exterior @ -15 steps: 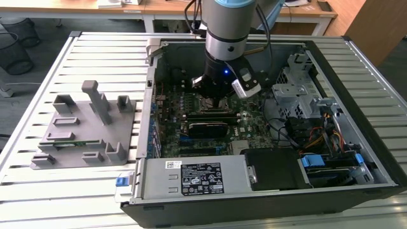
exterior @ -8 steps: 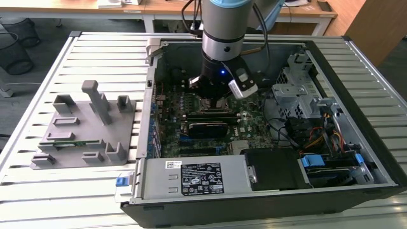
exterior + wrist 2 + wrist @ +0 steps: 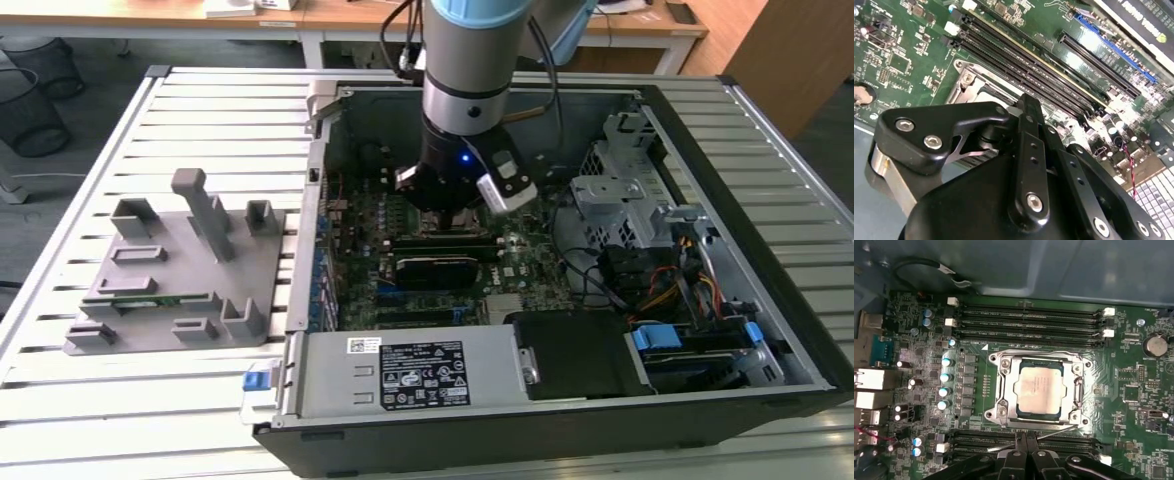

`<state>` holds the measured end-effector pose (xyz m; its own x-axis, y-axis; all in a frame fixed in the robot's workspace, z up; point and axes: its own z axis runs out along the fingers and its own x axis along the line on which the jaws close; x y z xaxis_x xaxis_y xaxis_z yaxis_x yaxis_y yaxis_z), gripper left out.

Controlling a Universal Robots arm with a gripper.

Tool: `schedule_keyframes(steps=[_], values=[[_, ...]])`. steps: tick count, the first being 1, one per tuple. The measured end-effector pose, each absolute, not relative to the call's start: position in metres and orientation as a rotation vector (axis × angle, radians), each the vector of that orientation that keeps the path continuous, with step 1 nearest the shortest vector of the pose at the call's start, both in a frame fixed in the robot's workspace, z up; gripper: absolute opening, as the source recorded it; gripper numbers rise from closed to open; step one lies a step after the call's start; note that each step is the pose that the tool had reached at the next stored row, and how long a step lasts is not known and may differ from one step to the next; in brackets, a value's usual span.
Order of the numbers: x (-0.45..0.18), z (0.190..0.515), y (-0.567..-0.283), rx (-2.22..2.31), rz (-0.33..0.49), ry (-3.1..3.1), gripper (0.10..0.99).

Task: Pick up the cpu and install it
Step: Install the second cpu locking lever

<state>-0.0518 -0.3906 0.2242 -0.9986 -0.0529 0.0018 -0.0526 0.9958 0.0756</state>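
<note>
Your tool (image 3: pixel 1026 452) sat low inside the case (image 3: pixel 694 400), fingers pressed together on nothing. The cpu (image 3: pixel 1039 390) already lay flat in the socket (image 3: pixel 999 390), just ahead of the fingertips. I'd judge you were in the install step, chip placed and frame not visibly closed over it. Next move called for a careful, light touch at the socket.

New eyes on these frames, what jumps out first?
The arm reaching straight down into the open computer case on the slatted table, its gripper low over the motherboard. In the first wrist view, the cpu, silver top up, lies inside the metal-framed socket between the memory slots. At the exterior view's left, a grey fixture tray lies on the table beside the case.
</note>
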Motion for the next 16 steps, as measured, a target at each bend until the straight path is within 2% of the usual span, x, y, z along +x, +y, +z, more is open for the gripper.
schedule_keyframes(steps=[10,16], values=[[-0.055,0.21,-0.391,0.083,-0.119,-3.134,0.106],[-0.057,0.21,-0.391,0.083,-0.158,-3.133,0.106]])
